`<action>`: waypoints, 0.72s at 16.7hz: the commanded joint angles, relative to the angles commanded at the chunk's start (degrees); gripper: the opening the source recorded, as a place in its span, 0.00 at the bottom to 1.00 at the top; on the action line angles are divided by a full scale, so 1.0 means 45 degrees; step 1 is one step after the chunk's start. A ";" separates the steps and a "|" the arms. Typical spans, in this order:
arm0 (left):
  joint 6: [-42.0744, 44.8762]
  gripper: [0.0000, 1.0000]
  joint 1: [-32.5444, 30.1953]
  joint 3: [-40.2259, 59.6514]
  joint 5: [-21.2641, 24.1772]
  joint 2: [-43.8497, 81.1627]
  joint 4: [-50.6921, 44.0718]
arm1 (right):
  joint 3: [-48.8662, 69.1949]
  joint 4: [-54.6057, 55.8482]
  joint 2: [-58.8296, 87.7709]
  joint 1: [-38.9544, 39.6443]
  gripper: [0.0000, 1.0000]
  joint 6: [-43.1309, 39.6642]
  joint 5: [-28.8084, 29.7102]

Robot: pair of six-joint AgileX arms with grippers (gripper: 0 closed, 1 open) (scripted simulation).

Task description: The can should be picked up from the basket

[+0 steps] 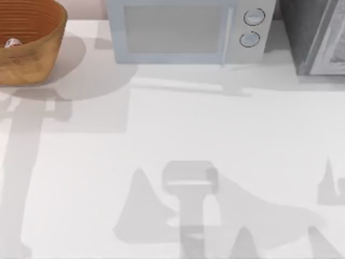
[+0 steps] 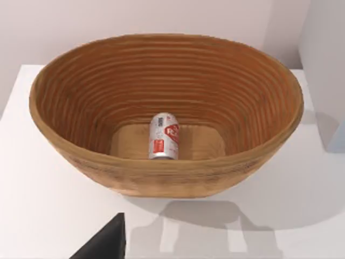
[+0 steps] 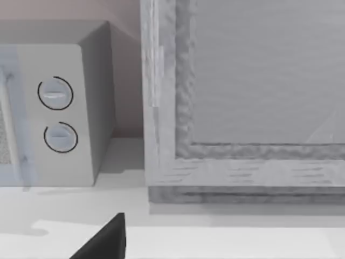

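Can lying in basket; neither set of my jaws has hold of anything that I can see.

The basket [image 1: 27, 40] sits at the far left corner of the counter [image 1: 172, 140], left of the microwave [image 1: 186, 29]. The can [image 2: 164, 136] lies on its side on the flat floor of the basket, midway between the left and right sides, reaching up to the far ribbed wall; in the top view it [image 1: 12, 43] is a small pale spot low inside the basket. My left wrist camera looks down into the basket from the near side, with a dark tip at the picture's edge; whether my left jaws are apart or together I cannot tell. My right wrist camera faces the microwave's two dials [image 3: 56, 116] and a grey cabinet [image 3: 242, 102] just beside it; right jaws' state likewise cannot be told.
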 joint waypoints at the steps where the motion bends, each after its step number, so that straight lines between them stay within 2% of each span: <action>1: 0.0076 1.00 0.0106 0.1423 0.0109 0.1339 -0.0696 | 0.0000 0.0000 0.0000 0.0000 1.00 0.0000 0.0000; 8: 0.0614 1.00 0.0691 1.1380 0.0990 1.0723 -0.5548 | 0.0000 0.0000 0.0000 0.0000 1.00 0.0000 0.0000; 12: 0.0873 1.00 0.0899 1.6323 0.1483 1.5455 -0.7940 | 0.0000 0.0000 0.0000 0.0000 1.00 0.0000 0.0000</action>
